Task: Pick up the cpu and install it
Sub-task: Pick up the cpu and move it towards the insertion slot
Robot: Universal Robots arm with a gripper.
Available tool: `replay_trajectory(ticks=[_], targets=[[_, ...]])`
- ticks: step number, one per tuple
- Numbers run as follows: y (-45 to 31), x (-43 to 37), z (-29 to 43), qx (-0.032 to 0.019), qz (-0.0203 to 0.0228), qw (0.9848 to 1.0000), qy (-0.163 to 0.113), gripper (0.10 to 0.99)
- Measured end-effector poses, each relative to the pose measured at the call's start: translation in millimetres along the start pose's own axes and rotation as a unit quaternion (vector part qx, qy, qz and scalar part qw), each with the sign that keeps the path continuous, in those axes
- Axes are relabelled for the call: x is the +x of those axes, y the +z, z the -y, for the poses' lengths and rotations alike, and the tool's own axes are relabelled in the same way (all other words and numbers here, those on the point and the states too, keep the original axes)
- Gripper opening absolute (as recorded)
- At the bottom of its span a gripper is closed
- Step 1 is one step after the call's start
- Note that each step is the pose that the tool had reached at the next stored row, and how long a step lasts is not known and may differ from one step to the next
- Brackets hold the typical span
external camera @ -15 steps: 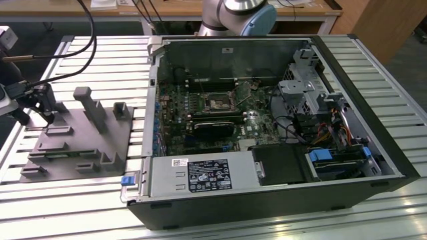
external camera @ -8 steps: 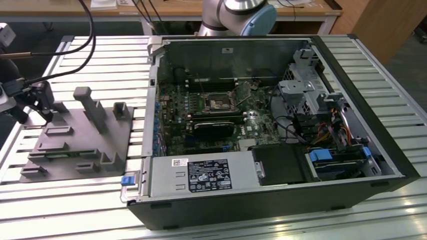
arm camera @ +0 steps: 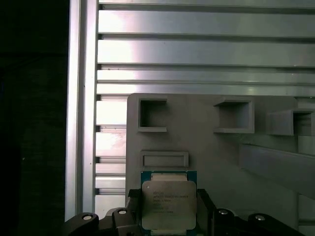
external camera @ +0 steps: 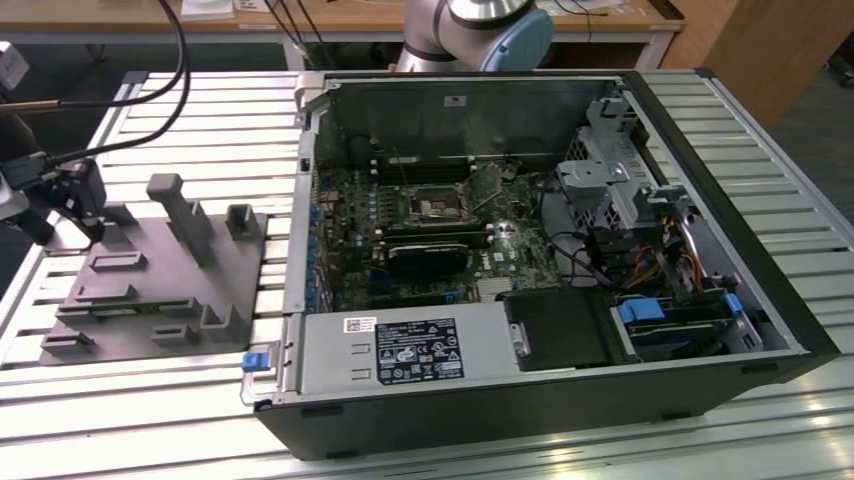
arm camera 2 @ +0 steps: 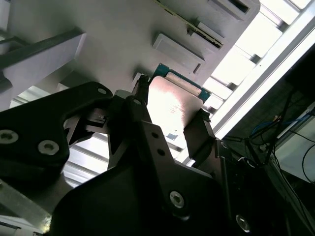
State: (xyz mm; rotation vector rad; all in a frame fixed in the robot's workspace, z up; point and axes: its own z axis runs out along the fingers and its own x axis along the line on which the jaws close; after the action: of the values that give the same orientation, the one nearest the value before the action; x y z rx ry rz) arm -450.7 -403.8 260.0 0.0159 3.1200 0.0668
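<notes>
My end effector (arm camera: 169, 209) pinches the cpu (arm camera: 169, 196) by 2 opposite edges. I judge this leaves its flat metal top level for seating. The cpu sits close over the grey tray (arm camera: 216, 162), near that tray's edge, well apart from the open computer case (external camera: 467, 110).

Upright tray blocks (external camera: 180, 215) just beside the jaws — table slats (arm camera: 197, 49) beyond

Arm (external camera: 454, 30) is showing silver-grey segs w/ a pale-blue joint cap (external camera: 527, 35). Black cables (external camera: 176, 45) are running along toward the wrist end. Claw (arm camera 2: 172, 105) is showing matte black angular plates w/ round silver screws (arm camera 2: 48, 146) glinting on them. Its fingers (arm camera: 204, 206) are looking black & blocky, w/ more screws beside them.
</notes>
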Motion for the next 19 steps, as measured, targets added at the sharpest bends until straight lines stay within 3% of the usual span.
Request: replay_trajectory(ticks=[19], targets=[[-10.1,-0.2,-0.5,0.0,0.0,1.0,0.0,0.537]])
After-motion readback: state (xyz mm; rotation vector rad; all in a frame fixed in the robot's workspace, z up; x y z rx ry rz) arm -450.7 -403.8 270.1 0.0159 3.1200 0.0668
